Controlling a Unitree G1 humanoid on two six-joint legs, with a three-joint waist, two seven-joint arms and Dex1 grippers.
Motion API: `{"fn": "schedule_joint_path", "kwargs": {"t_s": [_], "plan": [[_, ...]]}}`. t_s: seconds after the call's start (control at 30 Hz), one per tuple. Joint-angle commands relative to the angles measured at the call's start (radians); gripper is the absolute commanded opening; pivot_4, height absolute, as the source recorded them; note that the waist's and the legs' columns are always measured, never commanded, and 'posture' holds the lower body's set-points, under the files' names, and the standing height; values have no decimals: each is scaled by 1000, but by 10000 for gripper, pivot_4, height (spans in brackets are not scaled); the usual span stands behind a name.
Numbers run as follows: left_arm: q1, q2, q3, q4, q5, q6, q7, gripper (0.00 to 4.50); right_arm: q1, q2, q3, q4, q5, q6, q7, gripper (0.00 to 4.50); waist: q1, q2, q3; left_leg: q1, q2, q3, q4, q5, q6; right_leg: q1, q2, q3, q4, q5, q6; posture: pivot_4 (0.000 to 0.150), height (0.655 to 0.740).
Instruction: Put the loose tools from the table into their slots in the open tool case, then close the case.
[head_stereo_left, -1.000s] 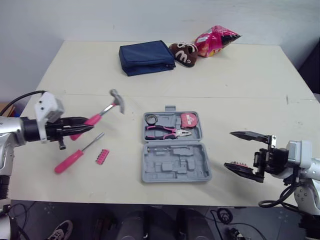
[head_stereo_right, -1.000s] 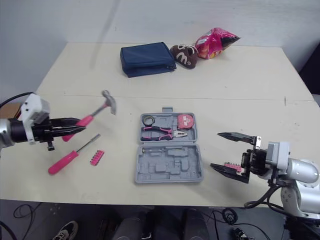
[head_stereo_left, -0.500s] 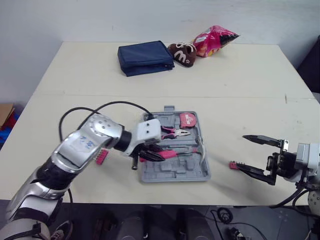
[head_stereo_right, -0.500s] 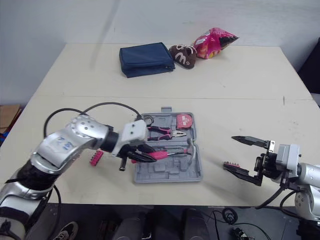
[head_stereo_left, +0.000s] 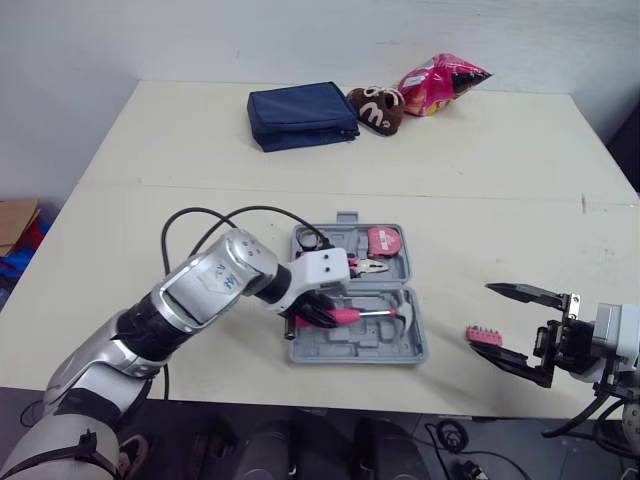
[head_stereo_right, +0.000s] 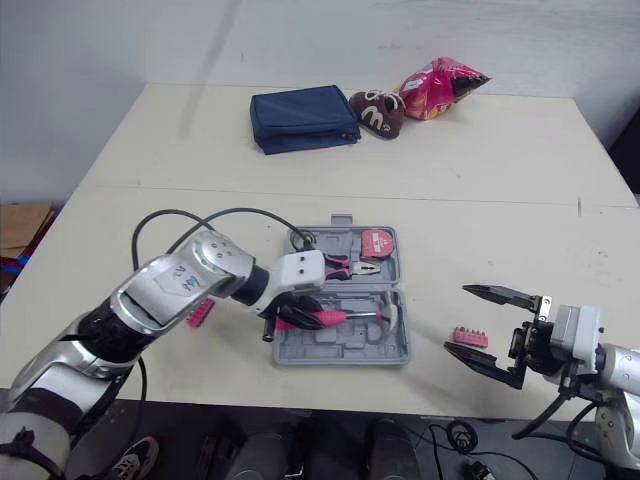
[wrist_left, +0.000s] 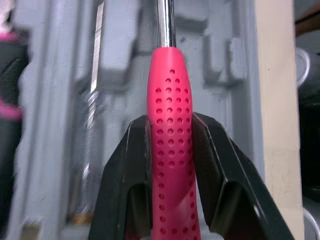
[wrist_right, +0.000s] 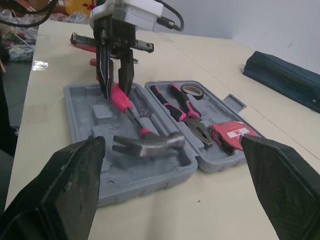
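Left gripper (wrist_left: 169, 120), clamped on the hammer (wrist_right: 150, 142), looks to be seating it in the case (head_stereo_left: 350, 355) beneath; next, let go, while right gripper (head_stereo_left: 485, 318) gapes idle.

Left pincer (wrist_right: 116, 85) clamped on the pink handle of the hammer (wrist_right: 145, 141), head lying in the open tool case (wrist_right: 80, 107). Pliers (wrist_right: 185, 107), tape roll (wrist_right: 190, 90) and tape measure (wrist_right: 231, 134) sit in the other half. Right pincer (wrist_right: 170, 150) spread wide over the bench (wrist_right: 210, 200).
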Motion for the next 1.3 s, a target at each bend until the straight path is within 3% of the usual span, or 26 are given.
{"fn": "schedule_joint_path", "kwargs": {"t_s": [0.03,0.67,0.73,0.87,1.07,1.13,1.23,1.3], "plan": [[-29,10,-24,1,37,-28,-6,5006,12,5,-26,-39,14,-12,-16,45000,-3,0,0,0,0,0,0,0,0,0,0,0,0,0,0,1500,7400],[-64,-18,-84,79,127,-62,-10,5006,47,32,-19,-57,14,-39,-35,45000,-2,0,0,1,0,0,1,0,0,0,0,1,-1,0,0,1500,7400],[-53,-10,-68,61,137,-106,-10,15536,53,33,-20,-57,16,-40,-33,45000,-2,0,0,1,0,0,1,0,0,0,0,1,-1,0,0,1500,7400],[-50,-10,1,-17,91,-102,-30,32490,59,30,-19,-57,21,-38,-27,45000,-2,0,0,1,0,0,1,0,0,0,0,1,0,0,0,1500,7400],[-11,4,99,-69,44,-160,-46,32490,47,23,-13,-49,24,-29,-18,45000,-3,0,0,2,0,0,1,0,0,0,0,1,-1,0,0,1500,7400],[44,-2,146,-35,47,-307,-45,32490,44,24,-11,-47,23,-27,-16,45000,-4,0,0,2,0,0,1,0,0,0,0,1,0,0,0,1500,7400],[147,-56,230,52,33,-482,-8,23968,41,30,-4,-44,20,-27,-18,45000,-2,0,0,2,0,0,2,0,0,0,0,1,0,0,0,1500,7400],[196,-89,265,97,22,-530,4,14548,39,33,0,-43,17,-27,-19,45000,-2,0,0,2,0,0,2,0,0,1,-1,1,-1,0,0,1500,7400]]}}
